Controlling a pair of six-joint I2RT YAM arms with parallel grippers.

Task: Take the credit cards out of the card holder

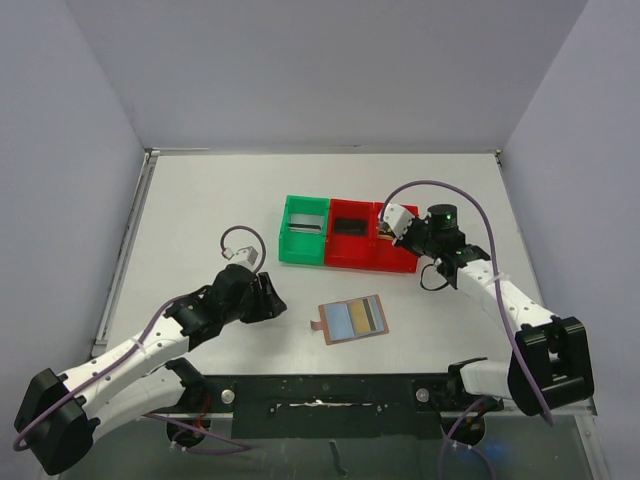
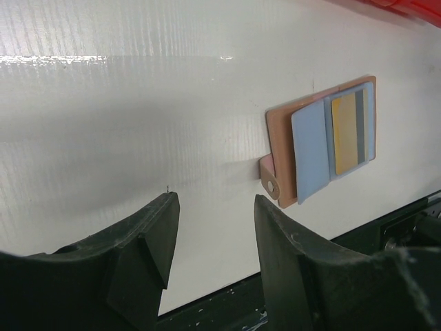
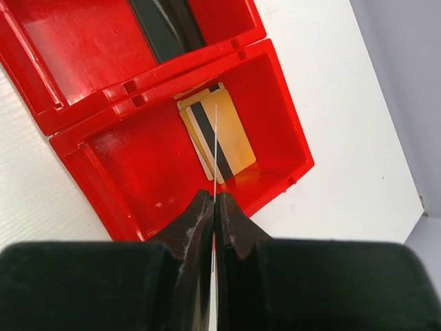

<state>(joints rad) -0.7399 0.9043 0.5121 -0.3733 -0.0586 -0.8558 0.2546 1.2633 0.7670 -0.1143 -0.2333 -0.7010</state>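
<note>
White tabletop (image 2: 103,103) is carrying the card holder (image 2: 310,148) ahead-right of your spread left gripper (image 2: 215,203) while your right gripper (image 3: 213,198) is pinching a credit card (image 3: 216,138) edge-on above the red bin (image 3: 124,158), risking a bounce-out.

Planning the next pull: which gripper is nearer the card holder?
Left. Left gripper sits just left of the card holder; right gripper hangs beyond it, over a red bin.
</note>
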